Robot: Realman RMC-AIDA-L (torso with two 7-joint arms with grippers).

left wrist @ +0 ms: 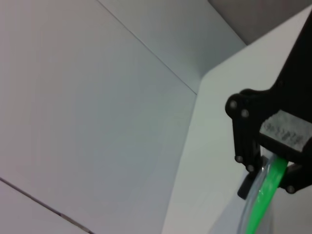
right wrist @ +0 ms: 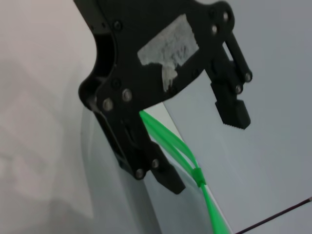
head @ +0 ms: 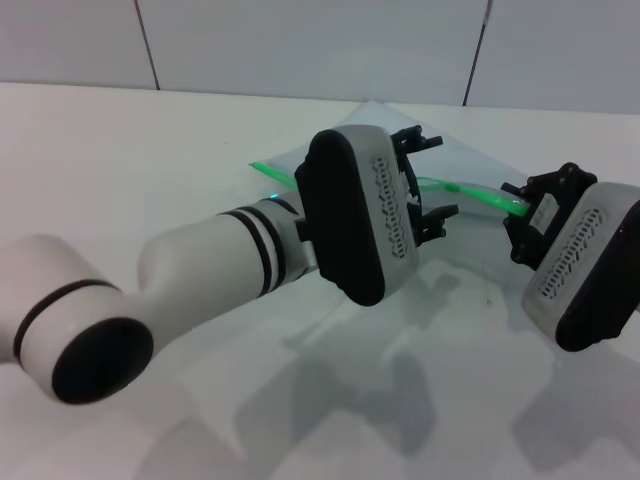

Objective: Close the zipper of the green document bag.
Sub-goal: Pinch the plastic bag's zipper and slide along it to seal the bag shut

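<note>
The green document bag (head: pixel 372 128) is held up by its zipper edge over the back of the white table, with part of it hidden behind my left arm. Its zipper (head: pixel 480 195) runs as a bright green strip toward the right. My left gripper (head: pixel 430 178) is open and its fingers straddle the strip without pinching it. In the right wrist view the left gripper (right wrist: pixel 202 151) stands just past the small slider (right wrist: pixel 197 174), and there the zipper (right wrist: pixel 165 134) splits into two strands. My right gripper (head: pixel 517 208) is shut on the zipper's right end, and the left wrist view shows the right gripper (left wrist: pixel 270 168) clamping the zipper (left wrist: pixel 265 195).
A bare white tabletop (head: pixel 150 150) spreads to the left and front. A panelled white wall (head: pixel 300 40) rises behind the bag. My left forearm (head: pixel 200 265) reaches across the middle of the table.
</note>
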